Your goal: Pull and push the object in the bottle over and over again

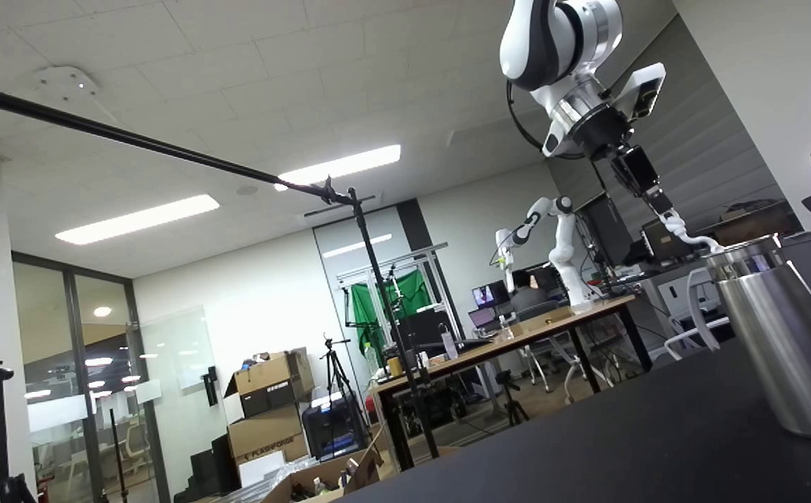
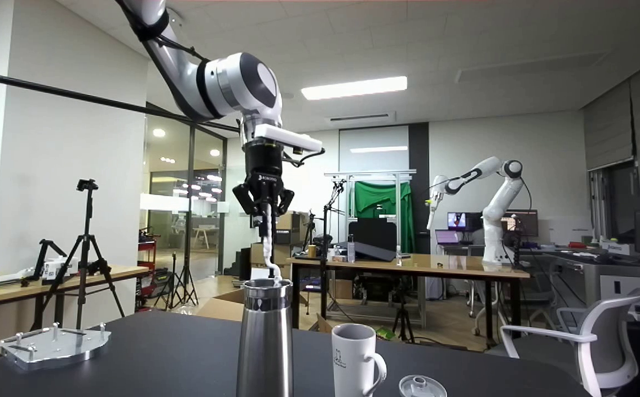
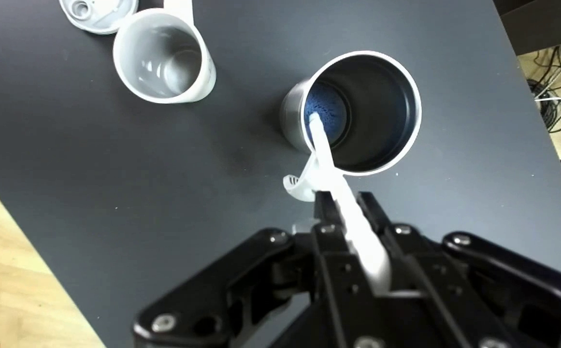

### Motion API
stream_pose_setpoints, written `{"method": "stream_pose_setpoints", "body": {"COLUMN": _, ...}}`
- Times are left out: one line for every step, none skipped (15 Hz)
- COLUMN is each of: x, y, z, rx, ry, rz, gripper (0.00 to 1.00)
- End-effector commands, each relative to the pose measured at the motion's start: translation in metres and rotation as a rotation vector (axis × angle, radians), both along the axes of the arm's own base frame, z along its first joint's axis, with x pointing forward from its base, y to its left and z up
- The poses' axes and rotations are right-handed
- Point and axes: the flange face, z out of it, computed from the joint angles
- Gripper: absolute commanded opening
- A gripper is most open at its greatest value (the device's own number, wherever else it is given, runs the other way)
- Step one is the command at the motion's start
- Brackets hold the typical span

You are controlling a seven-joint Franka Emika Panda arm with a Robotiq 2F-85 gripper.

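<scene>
The bottle is a brushed-metal cylinder standing upright on the black table in both exterior views (image 1: 789,342) (image 2: 266,342). In the wrist view, its open mouth and outer wall (image 3: 291,116) show, with a bluish bottom inside. My gripper (image 2: 267,229) is above the bottle, also in the wrist view (image 3: 345,197) and in an exterior view (image 1: 665,209). It is shut on a white twisted stick (image 2: 268,251), seen too in the wrist view (image 3: 357,227). The stick bends near its lower end, which is at the bottle's mouth; how deep it reaches is unclear.
A white mug (image 2: 351,358) and a pale lid (image 2: 422,387) stand beside the bottle; the mug (image 3: 164,58) also shows in the wrist view. A small white slotted piece (image 3: 303,182) appears near the bottle's rim. A silver plate with pegs (image 2: 52,347) lies on the table.
</scene>
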Motion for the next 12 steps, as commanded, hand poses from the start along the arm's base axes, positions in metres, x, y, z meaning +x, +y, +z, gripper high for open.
{"method": "stream_pose_setpoints", "body": {"x": -0.001, "y": 0.006, "z": 0.031, "rx": -0.023, "ry": -0.039, "rz": 0.014, "gripper": 0.04}}
{"method": "stream_pose_setpoints", "body": {"x": -0.001, "y": 0.007, "z": 0.030, "rx": -0.020, "ry": -0.040, "rz": 0.016, "gripper": 0.04}}
{"method": "stream_pose_setpoints", "body": {"x": -0.001, "y": 0.008, "z": 0.027, "rx": -0.017, "ry": -0.036, "rz": 0.019, "gripper": 0.04}}
{"method": "stream_pose_setpoints", "body": {"x": 0.000, "y": 0.009, "z": 0.020, "rx": -0.011, "ry": -0.027, "rz": 0.022, "gripper": 0.04}}
{"method": "stream_pose_setpoints", "body": {"x": 0.000, "y": 0.009, "z": 0.010, "rx": -0.008, "ry": -0.018, "rz": 0.021, "gripper": 0.04}}
{"method": "stream_pose_setpoints", "body": {"x": 0.000, "y": 0.009, "z": -0.001, "rx": 0.003, "ry": 0.000, "rz": 0.025, "gripper": 0.04}}
{"method": "stream_pose_setpoints", "body": {"x": 0.000, "y": 0.009, "z": -0.012, "rx": 0.005, "ry": 0.014, "rz": 0.021, "gripper": 0.04}}
{"method": "stream_pose_setpoints", "body": {"x": 0.000, "y": 0.009, "z": -0.024, "rx": 0.006, "ry": 0.031, "rz": 0.021, "gripper": 0.04}}
{"method": "stream_pose_setpoints", "body": {"x": 0.000, "y": 0.009, "z": -0.034, "rx": 0.004, "ry": 0.047, "rz": 0.022, "gripper": 0.04}}
{"method": "stream_pose_setpoints", "body": {"x": 0.001, "y": 0.010, "z": -0.044, "rx": 0.004, "ry": 0.062, "rz": 0.022, "gripper": 0.04}}
{"method": "stream_pose_setpoints", "body": {"x": 0.001, "y": 0.010, "z": -0.050, "rx": 0.002, "ry": 0.072, "rz": 0.023, "gripper": 0.04}}
{"method": "stream_pose_setpoints", "body": {"x": 0.002, "y": 0.010, "z": -0.055, "rx": 0.001, "ry": 0.076, "rz": 0.024, "gripper": 0.04}}
